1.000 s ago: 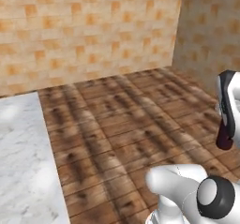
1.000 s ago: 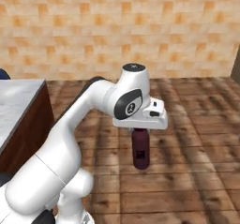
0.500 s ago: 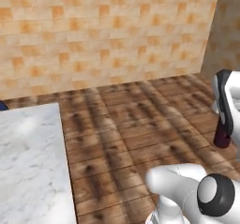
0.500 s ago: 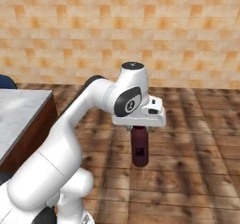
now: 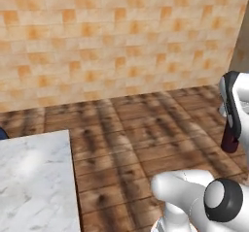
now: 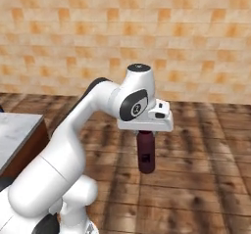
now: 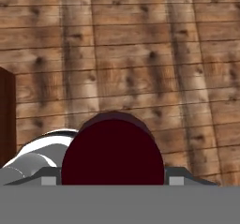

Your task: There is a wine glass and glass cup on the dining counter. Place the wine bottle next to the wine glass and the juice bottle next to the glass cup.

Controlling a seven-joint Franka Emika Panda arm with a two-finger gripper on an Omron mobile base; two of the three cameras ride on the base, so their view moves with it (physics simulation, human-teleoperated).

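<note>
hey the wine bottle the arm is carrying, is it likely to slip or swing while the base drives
The wine bottle hangs upright below the gripper, held near its top, so it could swing a little. Its smooth, glossy glass probably makes it slippery. It hangs over the wooden floor, and a drop would likely break it.

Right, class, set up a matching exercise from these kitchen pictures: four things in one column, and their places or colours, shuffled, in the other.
Things:
1. bottle
2. wall
3. floor
4. marble top

Descriptions:
A. brown wood planks
B. white-grey, at the lower left of the left base view
C. dark red, hanging under the gripper
D. orange and tan tiles

Pairs: 1-C, 2-D, 3-A, 4-B
</note>
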